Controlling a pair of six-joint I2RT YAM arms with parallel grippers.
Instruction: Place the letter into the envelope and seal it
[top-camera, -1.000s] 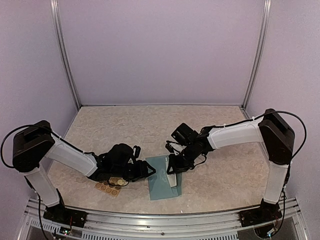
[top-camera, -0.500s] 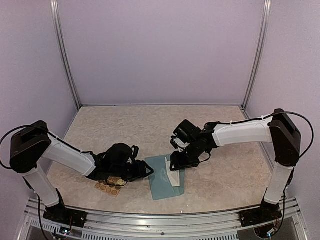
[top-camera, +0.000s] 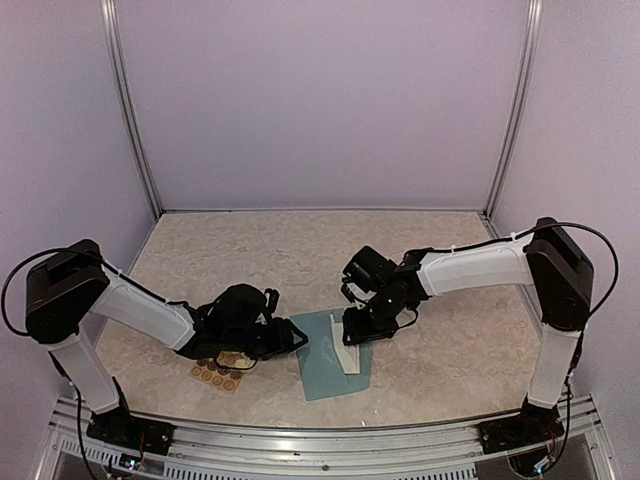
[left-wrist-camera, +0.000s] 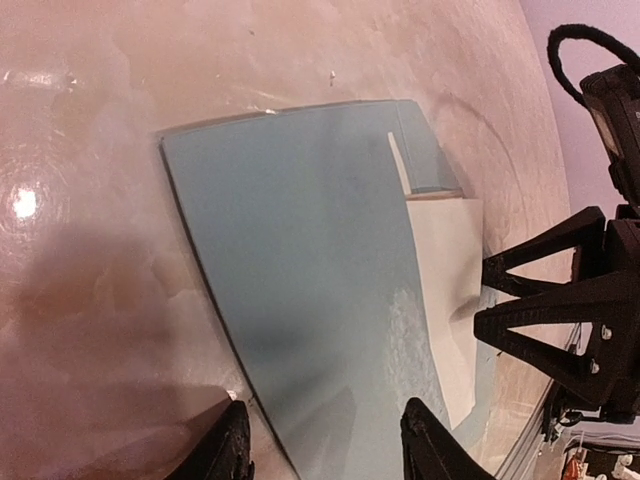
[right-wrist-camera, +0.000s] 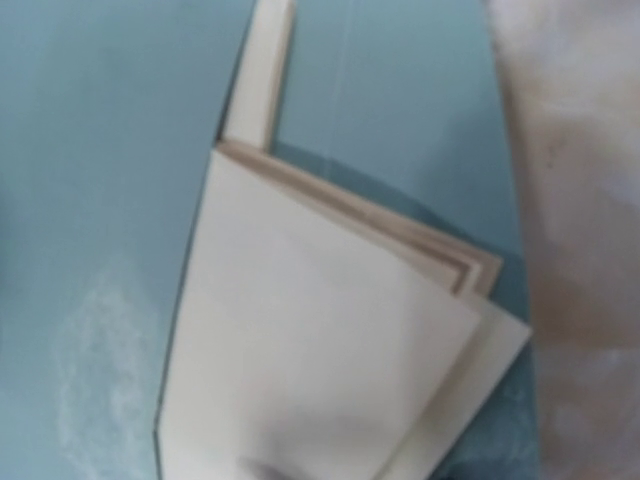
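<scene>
Close to the near edge of the speckled beige table (top-camera: 250, 250), about in the middle, lies the teal-blue paper envelope (top-camera: 318, 368). Its long side runs from the near edge toward the far edge, tipped a little. The folded cream paper letter (left-wrist-camera: 445, 290) lies along the envelope's right long side. Part of it looks tucked under the blue front. The rest sticks out to the right, so I judge it is only part way in.

The right gripper (top-camera: 355, 328) is right at the letter's free edge. From the left wrist camera I see its two black fingers standing apart, holding nothing. I cannot tell if the tips touch the paper. The left gripper (top-camera: 297, 340) sits at the other long side. Its fingers (left-wrist-camera: 225, 450) are spread too, with the envelope's edge under the gap.

What matters now is that the pocket lies to the left of the letter. The right arm is nearer, so I think it should push the letter left, across the short way. The left arm can stop the envelope from sliding. The tan sheet of round stickers (top-camera: 217, 375) lies by the left arm, toward the near-left corner.
</scene>
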